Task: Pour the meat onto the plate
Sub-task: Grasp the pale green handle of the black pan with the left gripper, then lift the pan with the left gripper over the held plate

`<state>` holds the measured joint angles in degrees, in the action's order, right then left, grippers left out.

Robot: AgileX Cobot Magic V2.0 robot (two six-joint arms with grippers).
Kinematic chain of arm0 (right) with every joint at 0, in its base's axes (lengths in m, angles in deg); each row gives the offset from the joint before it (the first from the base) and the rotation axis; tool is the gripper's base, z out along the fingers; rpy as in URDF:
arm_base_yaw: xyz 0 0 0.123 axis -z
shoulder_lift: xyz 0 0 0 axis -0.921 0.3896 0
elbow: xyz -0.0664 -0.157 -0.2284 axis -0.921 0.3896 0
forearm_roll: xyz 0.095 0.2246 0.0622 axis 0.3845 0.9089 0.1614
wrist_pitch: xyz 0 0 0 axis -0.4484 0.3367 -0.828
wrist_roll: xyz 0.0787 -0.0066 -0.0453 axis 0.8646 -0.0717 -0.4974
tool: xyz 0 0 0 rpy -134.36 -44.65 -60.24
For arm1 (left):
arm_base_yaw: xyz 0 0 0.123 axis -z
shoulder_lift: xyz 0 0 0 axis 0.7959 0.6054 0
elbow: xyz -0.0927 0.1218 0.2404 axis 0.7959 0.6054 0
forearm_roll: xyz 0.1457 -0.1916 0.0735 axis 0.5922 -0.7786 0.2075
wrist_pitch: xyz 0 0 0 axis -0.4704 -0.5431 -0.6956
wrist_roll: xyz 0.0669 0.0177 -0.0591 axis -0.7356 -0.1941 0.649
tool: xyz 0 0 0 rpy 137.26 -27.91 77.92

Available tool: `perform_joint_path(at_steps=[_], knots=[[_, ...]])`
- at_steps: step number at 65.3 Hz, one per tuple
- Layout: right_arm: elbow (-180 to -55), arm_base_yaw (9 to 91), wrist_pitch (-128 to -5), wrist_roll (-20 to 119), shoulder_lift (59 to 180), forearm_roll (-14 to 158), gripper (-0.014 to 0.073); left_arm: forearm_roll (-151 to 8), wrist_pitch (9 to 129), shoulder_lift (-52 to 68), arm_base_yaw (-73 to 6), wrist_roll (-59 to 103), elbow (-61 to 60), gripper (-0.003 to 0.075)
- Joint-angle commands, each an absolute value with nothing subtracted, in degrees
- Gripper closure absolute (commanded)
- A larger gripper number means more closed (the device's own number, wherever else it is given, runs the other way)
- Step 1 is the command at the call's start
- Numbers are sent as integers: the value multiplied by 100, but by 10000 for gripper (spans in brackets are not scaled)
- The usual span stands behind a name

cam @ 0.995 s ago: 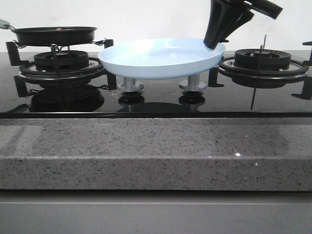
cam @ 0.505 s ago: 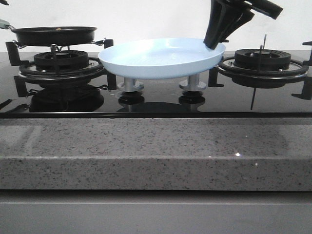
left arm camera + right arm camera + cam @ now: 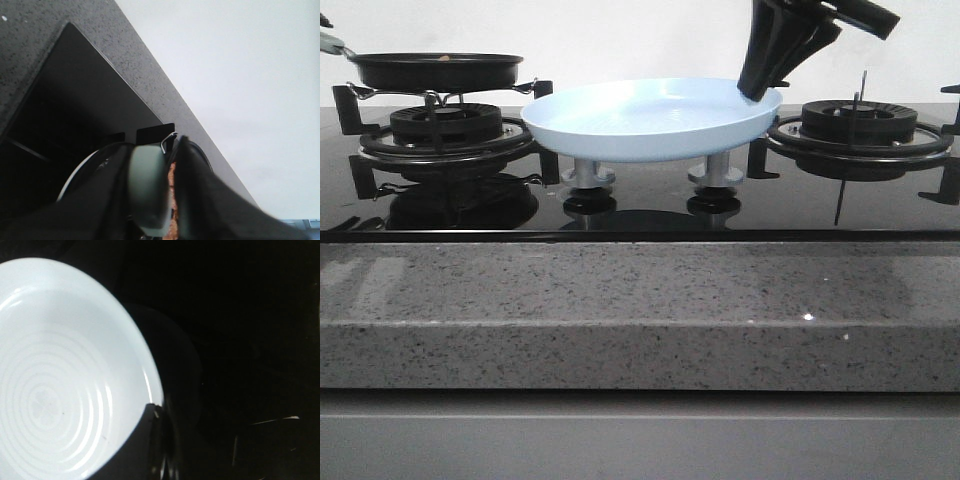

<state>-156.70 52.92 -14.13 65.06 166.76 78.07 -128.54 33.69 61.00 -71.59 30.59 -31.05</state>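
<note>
The left hand (image 3: 160, 210) is closing on the pale handle (image 3: 148, 192) of the black frying pan (image 3: 435, 70) at upper left, meat (image 3: 444, 58) barely seen inside. The right hand (image 3: 760, 88) is clamped on the pale blue plate (image 3: 640, 122) at centre, above the stove (image 3: 640, 205).

The plate (image 3: 650, 120) is at centre frame, held up above two knobs (image 3: 588, 178) of the hob. A pan (image 3: 435, 70) rests over the left burner (image 3: 445, 125) at upper left, and a bare burner (image 3: 860, 122) lies right of the plate. The right gripper (image 3: 760, 92) meets the plate's right rim; a stone counter edge (image 3: 640, 310) spans the lower frame.
</note>
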Motion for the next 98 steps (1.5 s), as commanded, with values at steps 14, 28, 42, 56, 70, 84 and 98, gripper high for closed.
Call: perform_joint_path(at_steps=[14, 28, 42, 56, 70, 84, 98], knots=[[-15811, 5280, -1536, 6478, 16300, 8001, 654, -13202, 2977, 5794, -7156, 3112, -3314, 741], [-15811, 5280, -1536, 6478, 16300, 8001, 654, -14282, 2174, 5794, -7332, 3108, -3314, 741], [-15811, 5280, -1536, 6478, 16300, 8001, 654, -15044, 1454, 5634, -7430, 3040, -3314, 741], [-15811, 5280, -1537, 6478, 16300, 8001, 654, -14607, 1200, 5174, -7237, 2721, -3314, 741], [-15811, 5280, -1537, 6478, 16300, 8001, 654, -13672, 1604, 4659, -6555, 2495, -3314, 741], [-15811, 5280, -1537, 6478, 16300, 8001, 654, -13355, 2346, 4309, -5758, 2290, -3314, 741], [-15811, 5280, -1537, 6478, 16300, 8001, 654, -12727, 3234, 3995, -5109, 1881, -3314, 741]])
